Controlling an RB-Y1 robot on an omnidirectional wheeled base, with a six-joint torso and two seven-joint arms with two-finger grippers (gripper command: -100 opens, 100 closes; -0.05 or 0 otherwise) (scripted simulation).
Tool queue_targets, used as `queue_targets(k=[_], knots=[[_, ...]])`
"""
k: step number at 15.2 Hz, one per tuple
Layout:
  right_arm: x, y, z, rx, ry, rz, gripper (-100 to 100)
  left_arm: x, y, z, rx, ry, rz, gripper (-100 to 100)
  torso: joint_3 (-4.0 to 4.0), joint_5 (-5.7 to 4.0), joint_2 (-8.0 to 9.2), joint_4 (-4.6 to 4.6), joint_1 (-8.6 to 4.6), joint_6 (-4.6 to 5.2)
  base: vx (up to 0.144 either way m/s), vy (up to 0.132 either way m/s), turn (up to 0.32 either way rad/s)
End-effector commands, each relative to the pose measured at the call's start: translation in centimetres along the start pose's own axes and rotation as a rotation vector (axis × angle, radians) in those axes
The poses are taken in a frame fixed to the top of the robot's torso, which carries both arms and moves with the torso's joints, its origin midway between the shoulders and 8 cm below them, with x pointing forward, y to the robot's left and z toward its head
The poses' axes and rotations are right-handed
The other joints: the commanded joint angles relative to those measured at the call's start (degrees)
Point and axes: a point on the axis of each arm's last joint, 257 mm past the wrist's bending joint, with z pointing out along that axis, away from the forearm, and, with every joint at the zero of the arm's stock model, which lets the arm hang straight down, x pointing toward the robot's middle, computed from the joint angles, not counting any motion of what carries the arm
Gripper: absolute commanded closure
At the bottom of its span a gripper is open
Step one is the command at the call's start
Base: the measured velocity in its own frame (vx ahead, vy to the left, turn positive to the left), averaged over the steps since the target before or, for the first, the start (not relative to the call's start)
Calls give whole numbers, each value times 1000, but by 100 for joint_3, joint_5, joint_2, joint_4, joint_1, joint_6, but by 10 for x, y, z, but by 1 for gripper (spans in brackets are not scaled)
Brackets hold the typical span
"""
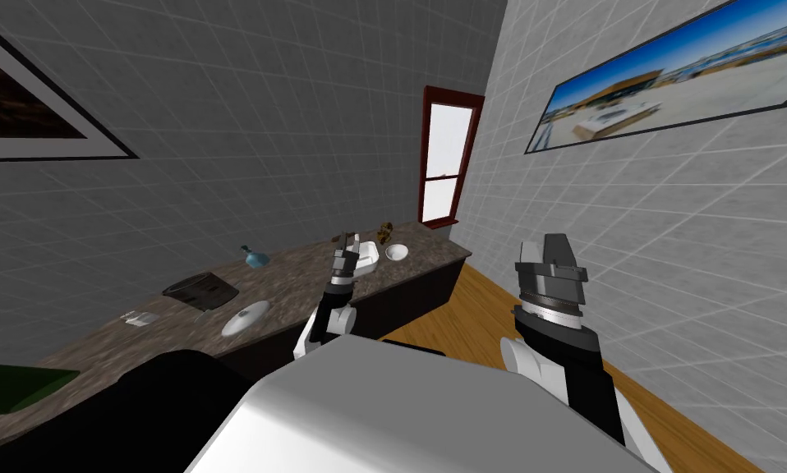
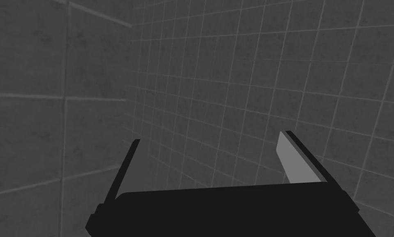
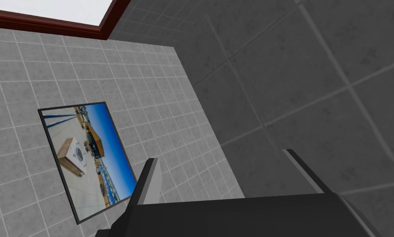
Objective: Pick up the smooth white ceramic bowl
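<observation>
Nearest to you, the right gripper (image 3: 221, 155) is raised beside the chest over the wood floor (image 1: 474, 316), clear of the counter (image 1: 301, 275); its two fingers stand apart and hold nothing. At the near end of the counter lies a dark green flat object (image 1: 14, 386). Further along, a small flat grey item (image 1: 139, 318) sits about midway across the top, followed by a black flat object (image 1: 200, 289). A white round lid-like piece (image 1: 246, 319) lies close to the front edge, just beside the black object. A small blue bottle (image 1: 254, 258) stands near the back edge. Beyond these, the left gripper (image 2: 210, 136) is held upright and, in the head view, shows against the counter on the near side of a white rectangular dish (image 1: 369, 257). Its fingers are spread apart with nothing between them and point at the grey tiled wall (image 2: 233, 82). The white bowl (image 1: 397, 252) stands upright near the far end of the counter, roughly midway between the front and back edges. It is just beside the rectangular dish, on the side away from the left gripper, and apart from both grippers. A small brown object (image 1: 386, 228) stands behind the bowl, toward the back edge. Past the far end of the counter, a window with a red-brown frame (image 1: 426, 156) is set in the wall
</observation>
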Motion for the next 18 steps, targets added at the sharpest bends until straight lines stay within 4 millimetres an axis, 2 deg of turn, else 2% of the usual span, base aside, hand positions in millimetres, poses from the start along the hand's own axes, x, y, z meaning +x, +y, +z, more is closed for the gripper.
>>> queue_targets(k=[1,2,3,4,5,6,7,10,12,14,15,18], knots=[[0,0,0,0,0,0,0,1,10,2,-30,19,17,-100,0,0,0,0,0,0,-32,-46,-53],[0,0,0,0,0,0,0,0,21,4,-62,37,38,-100,-2,1,-4,-1,3,-1,-26,-44,-69],[0,0,0,0,0,0,0,0,21,4,-63,37,38,-100,-5,1,-8,-2,6,0,-23,-41,-60],[0,0,0,0,0,0,0,-1,33,6,-96,53,59,-100,-6,2,-11,-2,8,-1,-18,-44,-73],[0,0,0,0,0,0,0,-1,33,5,-98,53,59,-100,-8,2,-14,-3,8,0,-13,-41,-66],[0,0,0,0,0,0,0,-3,44,8,-130,65,82,-100,-9,2,-16,-4,9,-1,-7,-48,-96],[0,0,0,0,0,0,0,-3,46,7,-137,65,82,-100,-10,2,-18,-4,7,0,-7,-46,-79],[0,0,0,0,0,0,0,-10,69,12,-200,80,127,-100,-12,2,-20,-5,8,0,-15,-46,-95],[0,0,0,0,0,0,0,-10,74,11,-222,81,128,-100,-11,2,-18,-4,8,-1,-9,-35,-44],[0,0,0,0,0,0,0,-16,89,12,-267,84,151,-100,-12,3,-21,-5,11,0,-1,-37,-76],[0,0,0,0,0,0,0,-16,89,12,-268,84,151,-100,-13,3,-22,-5,11,-1,3,-23,-42],[0,0,0,0,0,0,0,-29,112,16,-334,83,195,-100,-14,3,-25,-6,14,-1,4,-32,-92]])
